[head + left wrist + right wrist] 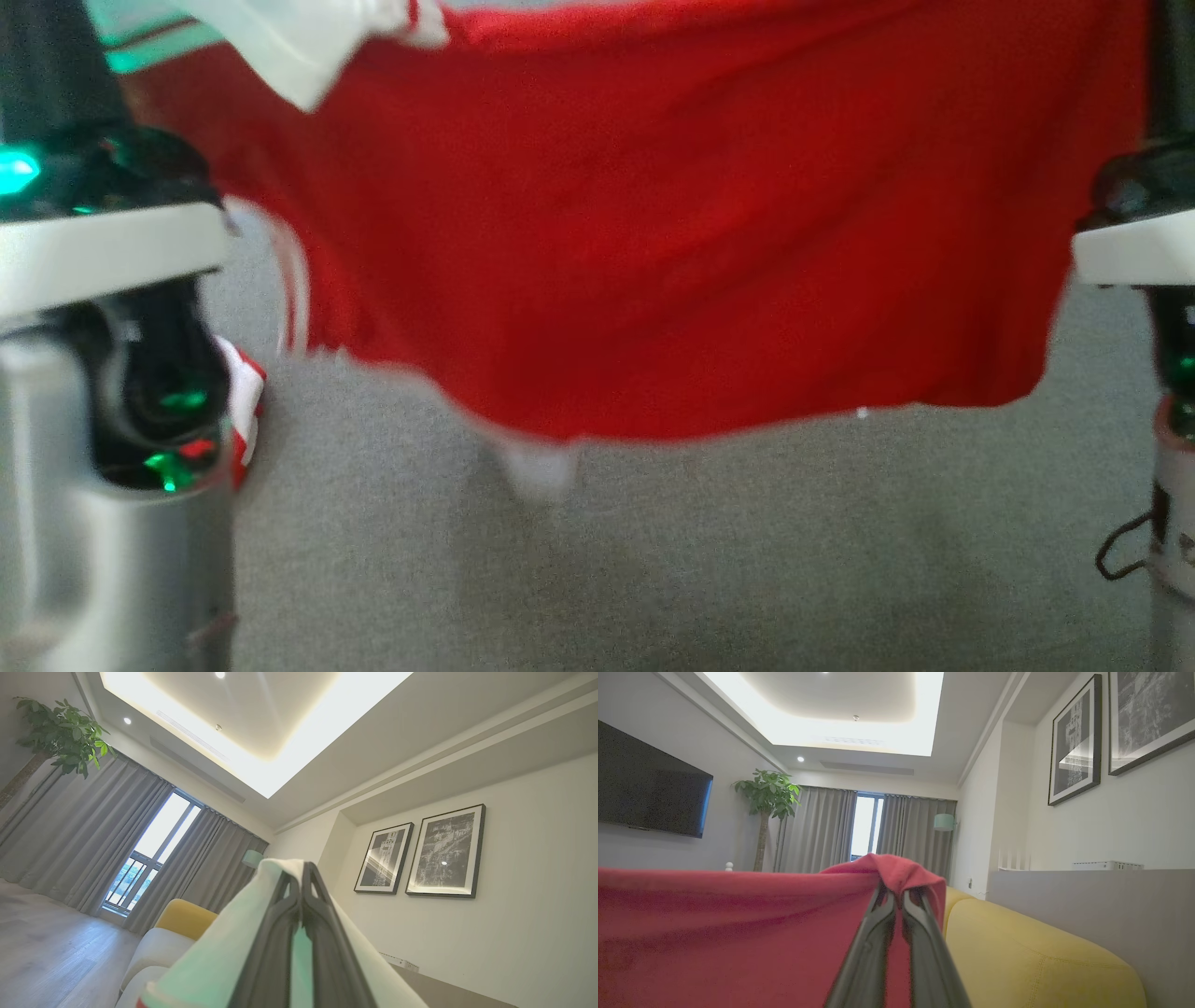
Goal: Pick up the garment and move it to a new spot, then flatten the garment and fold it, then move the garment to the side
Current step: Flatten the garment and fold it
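Observation:
The garment [672,261] is red with white and mint-green trim, and it hangs stretched wide above the grey surface in the head view. In the left wrist view my left gripper [301,884] is shut on the garment's white-and-mint part [219,956], which drapes over both fingers. My right gripper [896,893] is shut on a bunched corner of the red cloth [738,933], which spreads away to that view's left. Both wrist cameras point upward at the room. A white tab [541,471] dangles from the garment's lower edge.
My pale left forearm [112,420] and right forearm [1167,448] flank the head view. A grey surface [709,560] lies below the cloth. A yellow sofa [1031,952], a grey ledge [1087,896], curtains, a plant, a wall screen and framed pictures surround me.

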Motion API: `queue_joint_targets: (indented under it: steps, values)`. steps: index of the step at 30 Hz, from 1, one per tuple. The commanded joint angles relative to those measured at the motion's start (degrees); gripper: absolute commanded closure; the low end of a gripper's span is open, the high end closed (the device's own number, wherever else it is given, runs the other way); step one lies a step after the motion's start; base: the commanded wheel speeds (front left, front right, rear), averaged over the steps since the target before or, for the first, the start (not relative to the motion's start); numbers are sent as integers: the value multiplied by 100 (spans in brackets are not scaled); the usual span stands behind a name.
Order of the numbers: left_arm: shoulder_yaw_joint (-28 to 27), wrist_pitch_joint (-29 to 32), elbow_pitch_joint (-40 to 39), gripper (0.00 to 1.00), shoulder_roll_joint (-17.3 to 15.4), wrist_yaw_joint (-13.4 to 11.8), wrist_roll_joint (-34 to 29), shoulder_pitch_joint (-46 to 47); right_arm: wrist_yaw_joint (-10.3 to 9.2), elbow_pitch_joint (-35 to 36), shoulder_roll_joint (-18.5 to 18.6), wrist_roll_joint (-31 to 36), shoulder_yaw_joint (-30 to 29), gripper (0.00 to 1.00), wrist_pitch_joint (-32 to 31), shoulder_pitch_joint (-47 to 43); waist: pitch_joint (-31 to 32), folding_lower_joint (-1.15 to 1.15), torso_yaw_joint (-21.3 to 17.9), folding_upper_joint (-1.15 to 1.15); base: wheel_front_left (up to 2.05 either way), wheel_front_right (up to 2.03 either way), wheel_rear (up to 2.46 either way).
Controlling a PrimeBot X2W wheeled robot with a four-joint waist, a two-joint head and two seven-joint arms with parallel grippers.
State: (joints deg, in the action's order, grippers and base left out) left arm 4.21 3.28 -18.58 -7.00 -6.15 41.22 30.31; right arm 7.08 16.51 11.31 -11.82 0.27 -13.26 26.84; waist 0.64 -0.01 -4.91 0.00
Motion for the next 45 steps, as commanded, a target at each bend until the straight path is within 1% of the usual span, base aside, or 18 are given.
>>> queue_joint_targets:
  steps: [1, 4, 6, 8, 10, 11, 13, 17, 20, 22, 23, 27, 31, 35, 38, 41, 45]
  values:
    - [-251, 203, -375, 100, -245, -106, 46, 365, 41, 366, -68, 61, 28, 100, -163, 185, -77, 1, 1, 0, 0, 0, 0]
    - [-269, 509, -623, 100, -385, -230, 42, 642, 41, 645, -122, 79, -3, 100, -458, 174, -298, 1, -2, 0, 0, 0, 0]
    - [-185, 683, -532, 100, -527, -220, -56, 904, 41, 668, -90, 145, -17, 100, -611, 242, -524, 1, -9, 0, 0, 0, 0]
    - [-77, 839, -236, 100, -587, -169, -56, 1249, 41, 540, -121, 118, -29, 100, -699, 427, -821, 1, -33, 0, 0, 0, 0]
    - [-5, 909, 230, 100, -717, -58, -143, 1683, 41, 254, -93, 138, -5, 100, -706, 769, -1177, 1, -77, 0, 0, 0, 0]
    - [13, 907, 523, 100, -775, 13, -178, 1938, 41, 43, -77, 125, 38, 100, -677, 999, -1373, 1, -106, 0, 0, 0, 0]
    - [76, 820, 1219, 100, -957, 292, -295, 2536, 41, -518, 36, 169, 144, 100, -557, 1576, -1728, 1, -161, 0, 0, 0, 0]
    - [141, 447, 2761, 100, -1206, 710, -573, 3848, 41, -1986, 90, 231, 237, 100, 10, 3013, -2227, 1, -221, 0, 0, 0, 0]
    - [155, 31, 3740, 100, -1303, 881, -782, 4755, 41, -3086, 80, 414, 232, 100, 678, 4043, -2397, 1, -236, 0, 0, 0, 0]
    - [151, -277, 4281, 100, -1310, 970, -849, 5243, 41, -3711, 61, 560, 222, 100, 1143, 4583, -2427, 1, -228, 0, 0, 0, 0]
    - [151, -277, 4281, 100, -1310, 970, -849, 5243, 41, -3711, 61, 560, 222, 100, 1143, 4583, -2427, 1, -228, 0, 0, 0, 0]
    - [250, -770, 5055, 100, -1217, 1135, -901, 5807, 41, -4758, 117, 776, 210, 100, 1861, 5180, -2419, 1, -130, 0, 0, 0, 0]
    - [464, -1012, 5576, 100, -1090, 1268, -855, 5751, 41, -5614, 187, 770, 266, 100, 2246, 5166, -2382, 1, 12, 0, 0, 0, 0]
    - [710, -1155, 5918, 100, -996, 1333, -750, 5221, 41, -6311, 234, 635, 571, 100, 2396, 4745, -2299, 1, 123, 0, 0, 0, 0]
    - [1002, -1195, 6023, 100, -999, 1355, -690, 4567, 41, -6764, 249, 412, 1024, 100, 2315, 4284, -2190, 1, 189, 0, 0, 0, 0]
    - [1320, -1157, 5983, 100, -1046, 1360, -502, 3773, 41, -7085, 318, 74, 1629, 100, 2087, 3793, -2033, 1, 260, 0, 0, 0, 0]
    - [1805, -748, 5920, 100, -1258, 1362, -191, 2621, 41, -7185, 534, -539, 2514, 100, 1662, 3118, -1758, 1, 361, 0, 0, 0, 0]
